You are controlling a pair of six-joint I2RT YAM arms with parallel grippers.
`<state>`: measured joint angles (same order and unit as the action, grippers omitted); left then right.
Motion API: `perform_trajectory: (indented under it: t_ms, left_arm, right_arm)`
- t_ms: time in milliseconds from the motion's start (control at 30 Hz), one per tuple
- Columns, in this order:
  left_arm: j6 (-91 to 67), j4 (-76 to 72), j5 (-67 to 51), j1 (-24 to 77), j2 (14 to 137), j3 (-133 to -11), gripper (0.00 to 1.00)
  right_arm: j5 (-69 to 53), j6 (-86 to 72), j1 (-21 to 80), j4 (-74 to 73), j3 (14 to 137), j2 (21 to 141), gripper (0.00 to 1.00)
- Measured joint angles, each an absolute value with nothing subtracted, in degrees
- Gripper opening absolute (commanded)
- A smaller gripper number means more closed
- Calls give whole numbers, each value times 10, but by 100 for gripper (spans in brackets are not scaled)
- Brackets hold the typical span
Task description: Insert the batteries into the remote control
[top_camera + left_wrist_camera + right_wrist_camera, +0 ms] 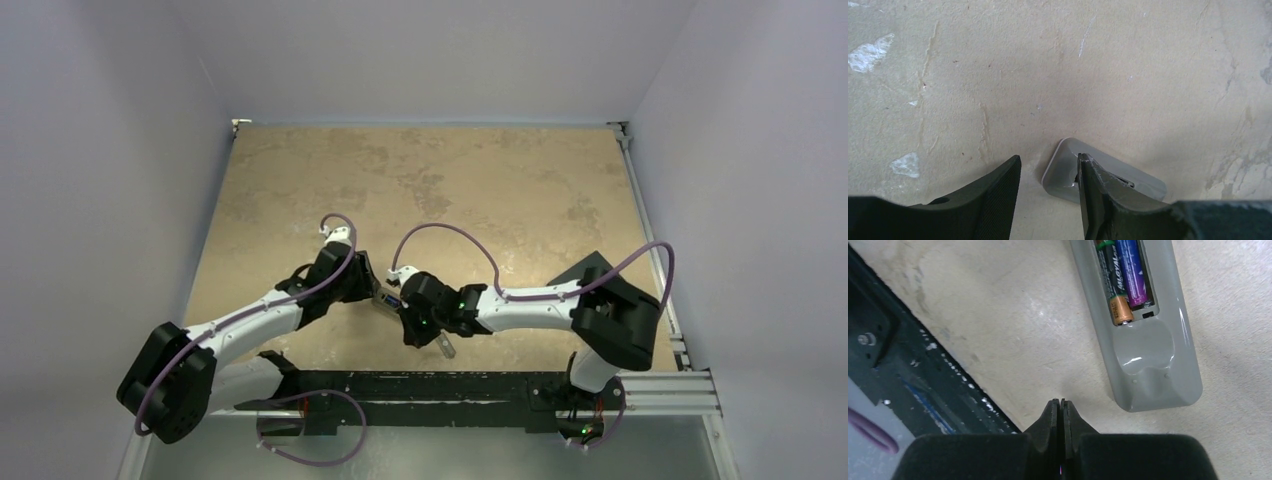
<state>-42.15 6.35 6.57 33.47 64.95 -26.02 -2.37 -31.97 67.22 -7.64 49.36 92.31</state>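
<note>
The right gripper (1060, 407) is fully closed, its 2 black fingers pressed flat against each other with only a hairline seam between them, holding nothing and hanging just above the bare table (998, 315), a mottled beige stone-look surface. The remote control (1148, 355) lies up and to the right of those fingertips in the right wrist view, near them but apart. It rests underside up, a smooth, glossy grey plastic shell with rounded corners and a shallow thumb dip below the open recess. In that recess 2 cylinders sit side by side: the dark battery (1115, 290), brassy end toward the dip, and to its right the purple battery (1130, 275). The left gripper (1048, 159) is open to a moderate gap and grips nothing. One of its fingers (998, 200) shows a finely ridged pad; the other, scuffed along its edge, overlaps one rounded end of the grey shell at the lower centre of the left wrist view, though whether it actually touches cannot be told. A chipped black rail (893, 355) crosses the lower left of the right wrist view.
</note>
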Motion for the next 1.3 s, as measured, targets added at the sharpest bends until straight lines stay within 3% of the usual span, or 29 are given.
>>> perform_trajectory:
  t_ms: [333,767,1300]
  left_arm:
    - [-422,27,35,330,654,-242,40]
    - [-429,-18,10,330,663,-217,52]
    - [-464,-10,-23,330,591,-180,54]
  right_arm:
    - [23,-324,675,-77,496,953,0]
    - [100,-326,676,-100,506,953,0]
    - [160,-314,664,-145,533,964,0]
